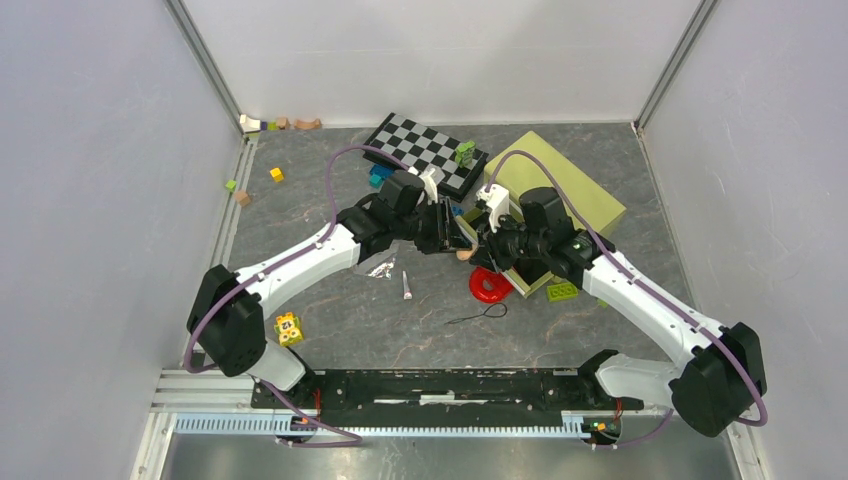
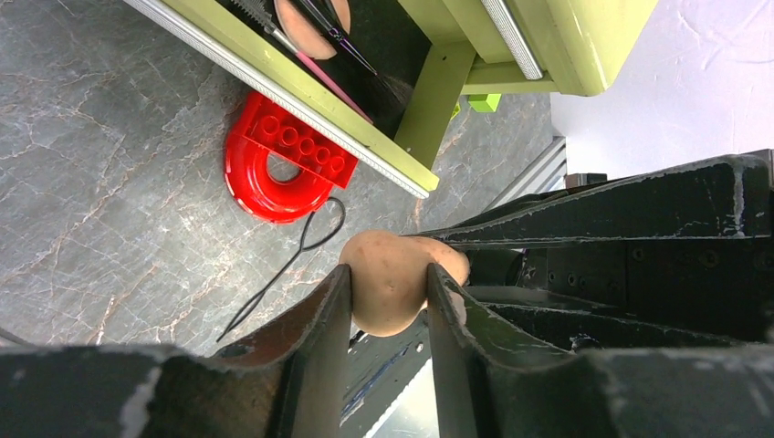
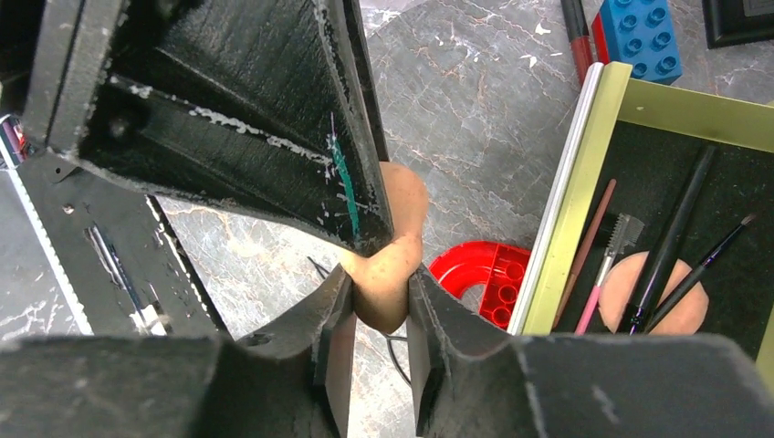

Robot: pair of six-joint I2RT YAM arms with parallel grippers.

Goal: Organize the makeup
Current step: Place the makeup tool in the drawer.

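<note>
A peach, egg-shaped makeup sponge (image 1: 465, 254) hangs in the air between both arms, above the table in front of the green case (image 1: 560, 190). My left gripper (image 2: 388, 292) is shut on one end of the sponge (image 2: 392, 283). My right gripper (image 3: 379, 297) is shut on the other end of the sponge (image 3: 388, 283), its jaws crossing the left ones. Inside the open case (image 3: 570, 210) lie a round peach puff (image 3: 619, 297), black-handled brushes (image 3: 675, 228), a pink-handled brush (image 3: 595, 287) and a thin pencil (image 3: 589, 242).
A red ring-shaped brick piece (image 1: 490, 285) lies by the case's near corner, beside a black wire loop (image 1: 480, 315). A small tube (image 1: 407, 285) and a foil scrap (image 1: 381, 268) lie under the left arm. A checkerboard (image 1: 425, 150) sits behind. Toy bricks (image 1: 288, 328) are scattered.
</note>
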